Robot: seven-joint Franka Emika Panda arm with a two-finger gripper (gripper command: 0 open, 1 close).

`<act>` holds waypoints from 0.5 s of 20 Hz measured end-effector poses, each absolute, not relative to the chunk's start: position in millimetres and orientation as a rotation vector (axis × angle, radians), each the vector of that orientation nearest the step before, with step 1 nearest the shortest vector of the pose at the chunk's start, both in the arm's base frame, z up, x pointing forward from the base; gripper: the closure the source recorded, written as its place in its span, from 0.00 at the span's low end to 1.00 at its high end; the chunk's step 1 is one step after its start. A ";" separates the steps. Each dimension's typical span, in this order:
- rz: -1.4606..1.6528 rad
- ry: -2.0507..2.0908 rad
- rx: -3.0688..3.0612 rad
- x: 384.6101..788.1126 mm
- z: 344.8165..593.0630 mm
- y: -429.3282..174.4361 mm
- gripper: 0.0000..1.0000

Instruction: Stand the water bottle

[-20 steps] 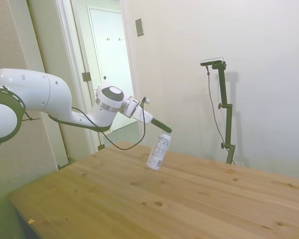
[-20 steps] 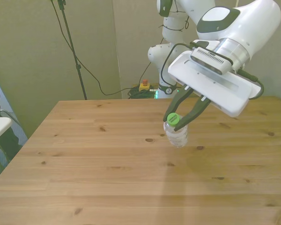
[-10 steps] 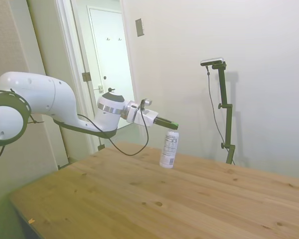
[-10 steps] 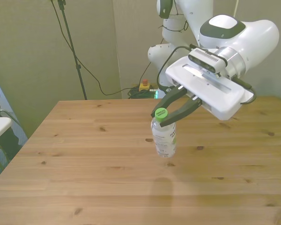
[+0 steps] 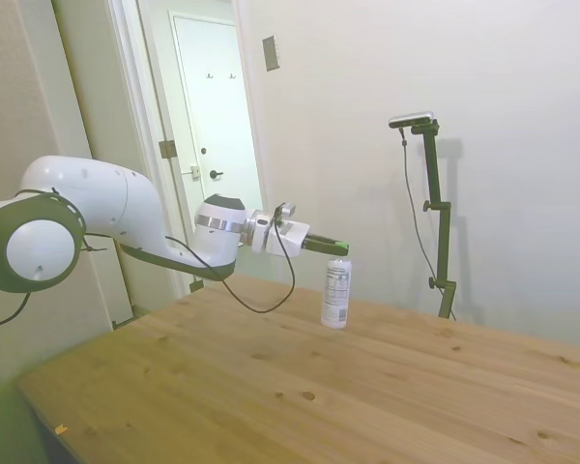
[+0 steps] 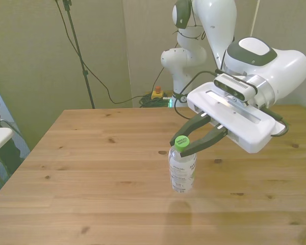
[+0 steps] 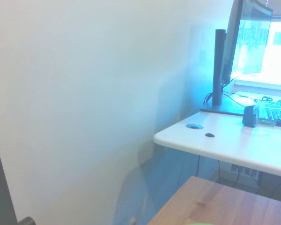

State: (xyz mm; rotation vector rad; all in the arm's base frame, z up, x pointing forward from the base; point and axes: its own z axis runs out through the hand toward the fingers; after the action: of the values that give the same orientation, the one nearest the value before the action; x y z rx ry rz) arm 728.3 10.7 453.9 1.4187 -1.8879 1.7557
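Hand of the white robot arm pinches the green screw cap of the small clear plastic water bottle with its white printed label. That bottle looks upright, base on or just above the wooden counter, near its middle. Judged nearly done: only release remains. Whether the bottle holds water cannot be told.

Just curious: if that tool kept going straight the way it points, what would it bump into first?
The tool points level, fingers on the water bottle's green cap. Beyond that, nothing until the wall, though depth is unclear.
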 end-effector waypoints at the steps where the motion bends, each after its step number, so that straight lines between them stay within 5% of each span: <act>1: 1.777 -1.882 1.412 731.2 452.1 11.6 1.00; 10: 1.857 -1.856 1.357 762.8 427.4 28.8 1.00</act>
State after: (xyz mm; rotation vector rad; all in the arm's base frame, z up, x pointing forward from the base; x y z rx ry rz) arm 762.8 28.8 427.4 1.3568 -1.8563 1.8572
